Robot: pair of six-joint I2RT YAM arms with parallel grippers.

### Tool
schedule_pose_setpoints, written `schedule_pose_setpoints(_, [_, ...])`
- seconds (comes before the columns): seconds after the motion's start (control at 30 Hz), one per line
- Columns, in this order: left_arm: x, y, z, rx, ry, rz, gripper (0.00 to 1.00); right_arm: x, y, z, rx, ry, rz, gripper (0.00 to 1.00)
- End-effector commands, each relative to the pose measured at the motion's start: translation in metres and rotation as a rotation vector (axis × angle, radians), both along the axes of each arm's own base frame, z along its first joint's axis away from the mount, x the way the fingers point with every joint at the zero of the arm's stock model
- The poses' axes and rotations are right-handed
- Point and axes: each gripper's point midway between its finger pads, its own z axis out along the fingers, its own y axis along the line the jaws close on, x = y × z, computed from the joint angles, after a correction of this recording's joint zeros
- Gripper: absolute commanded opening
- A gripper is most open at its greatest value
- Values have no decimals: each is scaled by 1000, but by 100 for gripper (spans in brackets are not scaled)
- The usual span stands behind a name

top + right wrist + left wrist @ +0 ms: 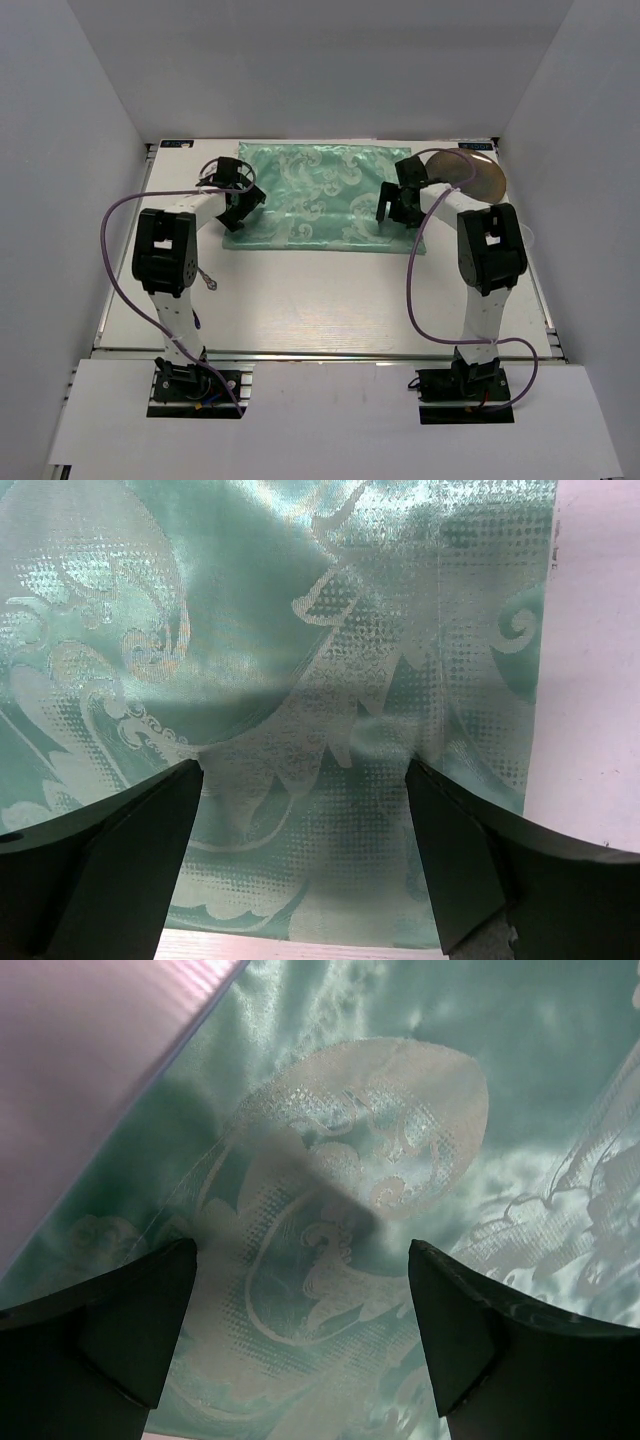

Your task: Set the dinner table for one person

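Green satin fills both wrist views: the green cloth [325, 198] lies spread on the far half of the tabletop [330, 300], and each arm hangs over one end of it. The left tool [245, 208] has its jaws wide apart with nothing between them, only patterned fabric underneath (whether the tips touch it, I can't tell). It's the same on the other side, where the right tool [398, 210] is spread open and empty, with the cloth's edge just off its outer finger and bare tabletop beyond that.

Now the hazards. This fabric looks slick and thin, so if the tips close without pressing down, I'd expect them to skate over it and come up with nothing. Press too hard and they may pinch a fold, and the cloth then bunches under the tool instead of lying flat.

The two arms are a risk as well. If one pulls before the other, or further, the cloth skews across the tabletop and leaves the setting crooked.

Watch the plate [478, 175] too (a shiny disc just behind and outboard of the right tool, close to the cloth's far corner). The arm hides how close it really is, so any drag on that corner, or a wide swing of the right wrist, could nudge it towards the tabletop's rim.
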Motion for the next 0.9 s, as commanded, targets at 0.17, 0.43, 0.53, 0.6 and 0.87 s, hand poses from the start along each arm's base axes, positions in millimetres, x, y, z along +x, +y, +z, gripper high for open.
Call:
schedule_pose_setpoints(0.17, [-77, 35, -60, 143, 295, 125, 98, -20, -6, -12, -35, 58, 16, 89])
schedule_pose_setpoints(0.43, [-86, 38, -52, 143, 271, 131, 98, -22, 2, -14, -6, 69, 25, 89])
schedule_pose_setpoints(0.53, [-86, 39, -50, 148, 264, 135, 98, -24, 2, -14, 5, 68, 15, 89])
schedule_pose_setpoints(0.6, [-86, 38, -53, 147, 278, 132, 98, -26, 5, -14, 21, 67, 18, 89])
schedule_pose_setpoints(0.87, [-71, 37, -43, 130, 242, 119, 98, -35, 7, -3, 61, 49, -12, 89])
